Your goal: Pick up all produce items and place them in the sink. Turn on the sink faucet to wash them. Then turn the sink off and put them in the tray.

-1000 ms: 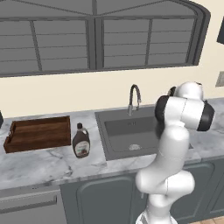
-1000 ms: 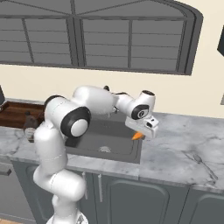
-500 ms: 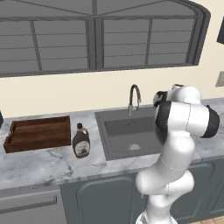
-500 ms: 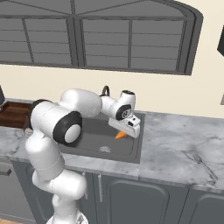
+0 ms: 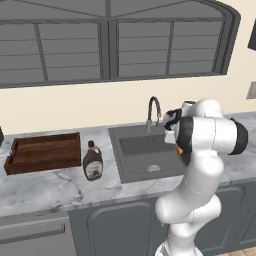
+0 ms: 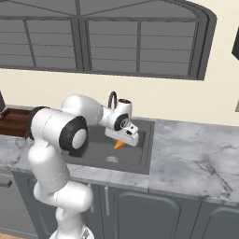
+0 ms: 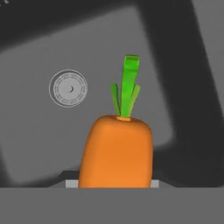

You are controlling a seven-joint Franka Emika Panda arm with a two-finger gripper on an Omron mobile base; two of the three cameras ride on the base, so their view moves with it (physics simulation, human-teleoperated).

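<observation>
While a second back the tool (image 6: 125, 139) hung over the right rim of the sink (image 6: 142, 161) with the carrot (image 6: 119, 144) in its grip, now sits well inside that rim, above the basin floor and just in front of the faucet (image 6: 112, 99); seen from the hand, orange body rising between the fingertips, green top pointing away toward the basin bottom, round drain (image 7: 68, 88) off to one side of it; closed on the carrot by the look of it, though the finger pads themselves hidden beneath the root; judged as the end of the carry, with release into the sink the likely next step and the faucet lever, the wash and the transfer all yet to come; worth noting a short drop only, so little risk of the carrot bouncing out, though a roll toward the drain possible. Beyond the sink, on its left, a brown syrup bottle (image 5: 92, 161) standing on the grey-veined marble tabletop (image 5: 55, 187), and further left of that the dark wooden tray (image 5: 44, 152), nothing in it; right of the sink more bare marble; behind the faucet a cream wall under wide grey-framed windows (image 5: 115, 42); below the sink, grey cabinet doors (image 6: 151, 214).
</observation>
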